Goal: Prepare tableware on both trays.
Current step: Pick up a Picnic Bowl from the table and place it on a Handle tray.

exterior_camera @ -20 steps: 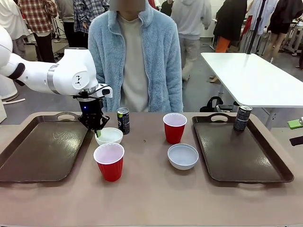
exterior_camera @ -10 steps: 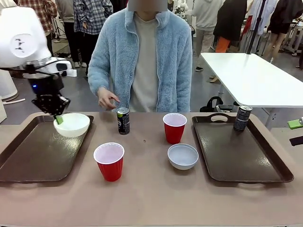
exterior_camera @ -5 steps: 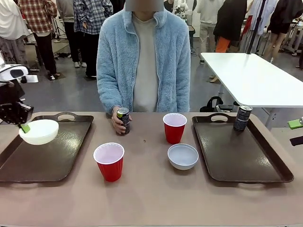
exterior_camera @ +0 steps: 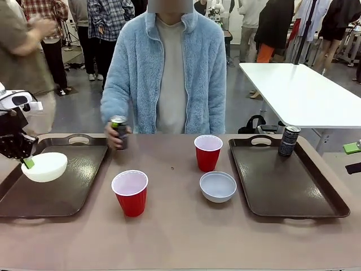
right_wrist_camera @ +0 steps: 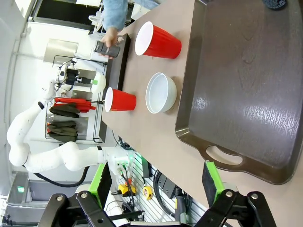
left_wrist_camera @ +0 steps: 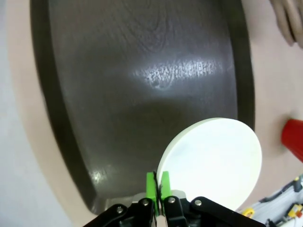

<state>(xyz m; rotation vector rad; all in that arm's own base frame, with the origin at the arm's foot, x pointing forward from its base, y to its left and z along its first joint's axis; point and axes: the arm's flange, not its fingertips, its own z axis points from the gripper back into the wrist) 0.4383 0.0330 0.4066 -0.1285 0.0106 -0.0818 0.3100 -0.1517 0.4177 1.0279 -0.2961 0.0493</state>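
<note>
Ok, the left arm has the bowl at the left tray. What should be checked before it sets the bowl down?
1. Grip: left gripper shut on the bowl rim: ok.
2. Place: bowl over the left tray, near its left rim: ok.
3. Contact: bowl touching the tray floor: not yet.
4. Landing spot: tray floor beside the bowl bare: ok.
5. Person: hand holding a can at the tray's far right corner, apart from the bowl: ok.
6. Other arm: right gripper open, by the right tray: ok.
</note>
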